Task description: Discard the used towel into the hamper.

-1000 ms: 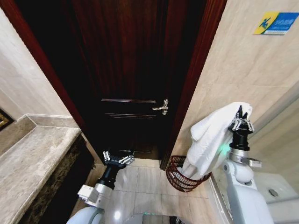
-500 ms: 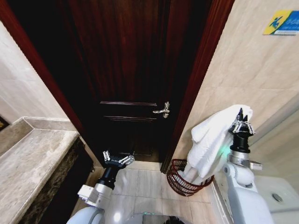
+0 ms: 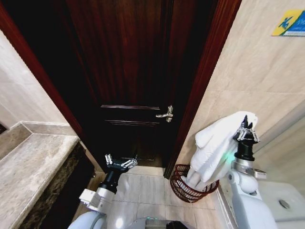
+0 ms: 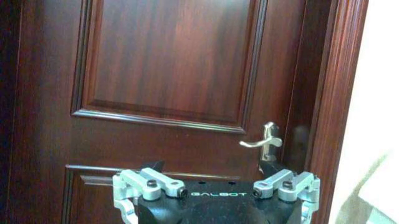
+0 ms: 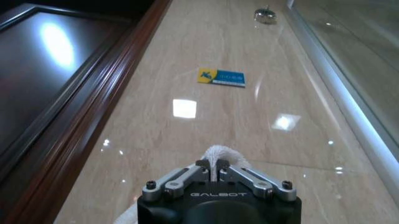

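In the head view, at about nine o'clock, a grey marble counter point(image 3: 33, 167) runs along the left wall. At about seven o'clock the left gripper point(image 3: 121, 162) is raised low in front of the dark wooden door point(image 3: 128, 71), its fingers spread wide apart and holding nothing; in the left wrist view the left gripper's point(image 4: 215, 184) two finger assemblies stand well apart, facing the door's panels. The silver door handle point(image 3: 165, 113) sits near the picture's centre, and it shows again above the left gripper in the left wrist view point(image 4: 264, 141).

At about five o'clock the hamper point(image 3: 191, 183), a round dark red-brown wire basket, stands on the tiled floor point(image 3: 147, 191) in the corner, just beside the red-brown door frame point(image 3: 200, 86) and against the beige tiled wall point(image 3: 257, 71).

At about four o'clock the right gripper point(image 3: 246, 132) points upward with its fingers pinched together on the white towel point(image 3: 214, 148). The towel is bunched at the gripper and drapes down toward eight o'clock from it, its lower end hanging into the hamper's mouth. In the right wrist view the right gripper point(image 5: 216, 171) has its fingers closed tight on a tuft of the towel point(image 5: 219, 153) that sticks out between them

A blue and yellow sign point(image 3: 289, 23) is fixed on the wall at about two o'clock, and it also shows ahead of the gripper in the right wrist view point(image 5: 221, 77)
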You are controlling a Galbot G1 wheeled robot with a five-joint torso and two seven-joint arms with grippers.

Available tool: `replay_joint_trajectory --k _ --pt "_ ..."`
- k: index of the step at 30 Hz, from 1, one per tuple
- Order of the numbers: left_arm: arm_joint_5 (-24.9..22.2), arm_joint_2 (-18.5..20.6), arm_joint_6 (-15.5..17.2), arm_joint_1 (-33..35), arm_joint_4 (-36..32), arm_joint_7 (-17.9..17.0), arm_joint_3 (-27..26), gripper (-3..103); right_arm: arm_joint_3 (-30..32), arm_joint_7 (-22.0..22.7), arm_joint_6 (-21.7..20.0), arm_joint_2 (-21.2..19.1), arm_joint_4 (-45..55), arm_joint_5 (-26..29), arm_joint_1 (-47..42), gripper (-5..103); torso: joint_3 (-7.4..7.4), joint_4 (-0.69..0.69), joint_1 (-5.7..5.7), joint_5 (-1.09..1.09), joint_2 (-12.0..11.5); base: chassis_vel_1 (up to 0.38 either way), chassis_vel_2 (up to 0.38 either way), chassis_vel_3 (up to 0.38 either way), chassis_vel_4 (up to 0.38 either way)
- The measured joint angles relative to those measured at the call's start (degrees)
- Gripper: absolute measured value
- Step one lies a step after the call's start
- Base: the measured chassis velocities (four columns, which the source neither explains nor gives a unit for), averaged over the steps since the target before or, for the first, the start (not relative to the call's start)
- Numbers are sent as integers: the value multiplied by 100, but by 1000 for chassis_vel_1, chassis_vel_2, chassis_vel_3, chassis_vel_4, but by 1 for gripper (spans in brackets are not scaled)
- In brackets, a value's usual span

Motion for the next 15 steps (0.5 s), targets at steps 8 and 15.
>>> replay_joint_trajectory --k 8,15 --pt "0 0 0 0 0 0 0 100 1 -95 9 50 -308 17 3 4 0 0 0 0 0 0 0 0 0" --pt "0 0 0 0 0 0 0 100 -18 -161 9 60 -563 61 36 4 0 0 0 0 0 0 0 0 0"
